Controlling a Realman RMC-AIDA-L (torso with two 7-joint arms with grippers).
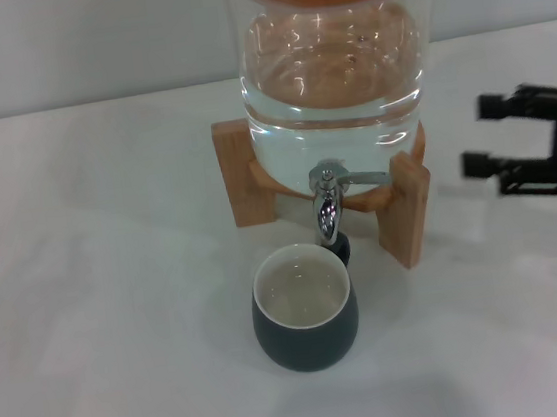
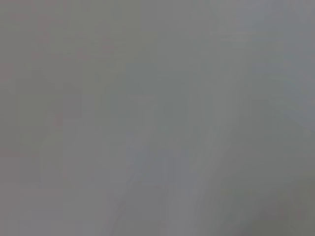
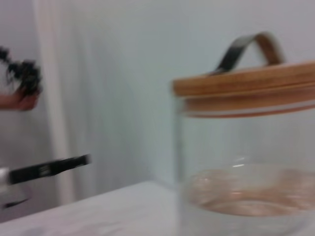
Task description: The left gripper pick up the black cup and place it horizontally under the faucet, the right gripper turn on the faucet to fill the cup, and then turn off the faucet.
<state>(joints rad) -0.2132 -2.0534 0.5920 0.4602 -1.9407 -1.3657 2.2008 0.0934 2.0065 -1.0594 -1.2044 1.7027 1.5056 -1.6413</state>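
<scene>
Black cup hides faucet tip; right pincer partly cropped.

Only the right tool of the robot is visible, in the head view. It is all black and looks boxy, with two short, flat fingers that have square ends. Behind the fingers, the body has an open frame with angular parts.

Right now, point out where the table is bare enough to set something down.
Bare table lies left of the black cup and wooden stand, and along the near edge. Right of the stand it is narrower: the right gripper, fingers open, hovers there. Crowded under the faucet, where the cup sits.
</scene>
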